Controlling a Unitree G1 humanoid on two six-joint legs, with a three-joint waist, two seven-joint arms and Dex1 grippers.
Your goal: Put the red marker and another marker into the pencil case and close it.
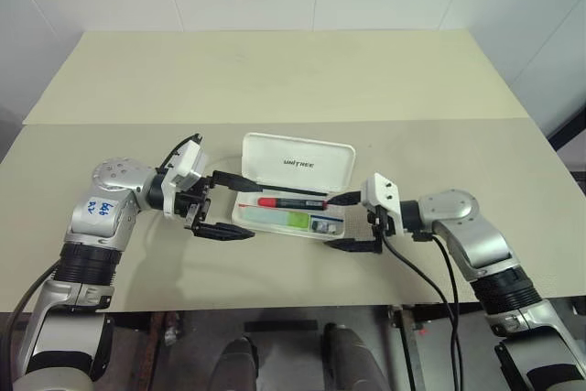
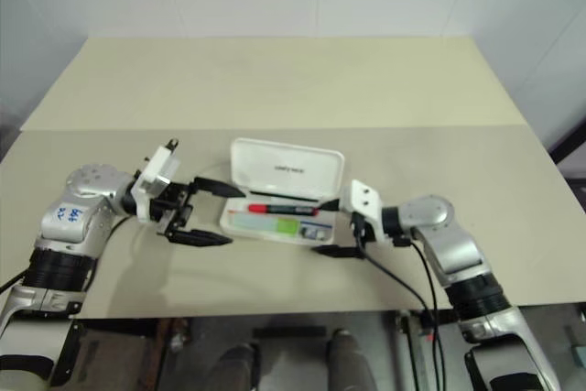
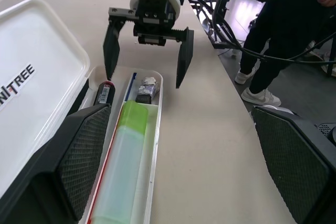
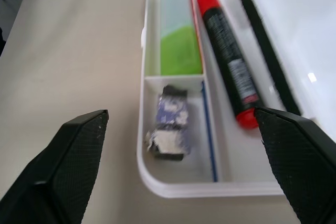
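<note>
Lying in open flat white hard-plastic pencil case (image 1: 275, 220): slim red-capped black marker (image 1: 291, 200), stubby light-green marker (image 1: 279, 220) | left gripper (image 1: 226, 205) at 9 o'clock, jaws apart, empty | right gripper (image 1: 346, 222) at 3 o'clock, jaws apart, empty

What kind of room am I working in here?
Probably a robot test room or lab, not an office: a plain beige table against bare white walls, holding just the pencil case, and a person standing beside the table near loose cables.
</note>
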